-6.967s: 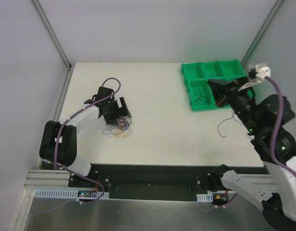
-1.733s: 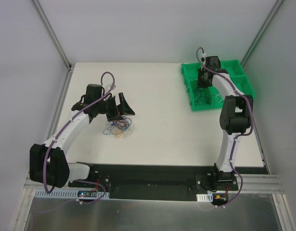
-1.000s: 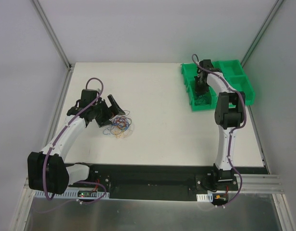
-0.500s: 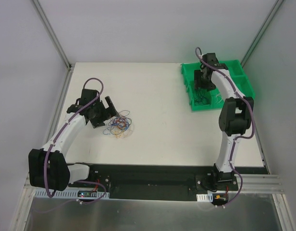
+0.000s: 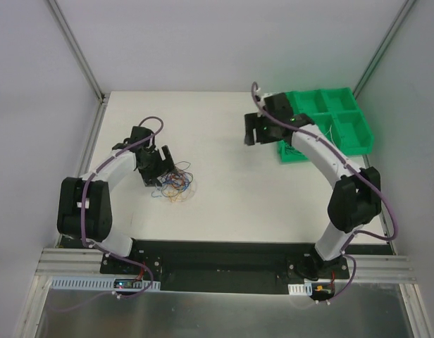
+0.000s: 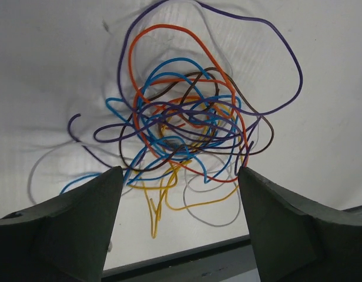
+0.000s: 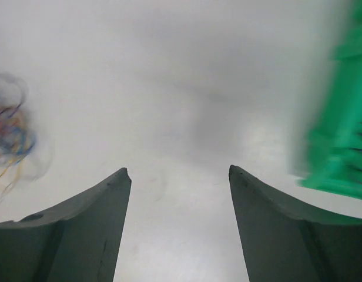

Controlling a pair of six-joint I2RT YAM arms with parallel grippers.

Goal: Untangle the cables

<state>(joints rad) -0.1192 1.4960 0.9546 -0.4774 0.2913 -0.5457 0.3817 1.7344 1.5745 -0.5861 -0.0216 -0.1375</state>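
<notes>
Cables (image 5: pixel 176 184) left on table (image 5: pixel 231 190), bin (image 5: pixel 330 120) right

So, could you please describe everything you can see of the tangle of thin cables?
The tangle of cables is a loose knot of hair-thin, flexible wires in purple, orange, blue, brown, yellow and pale grey, looped through one another. It lies flat on the white table, left of centre in the top view, with a few ends and wide loops straying from the dense middle. The left gripper frames it with open fingers, one to each side; no wire looks gripped.
</notes>
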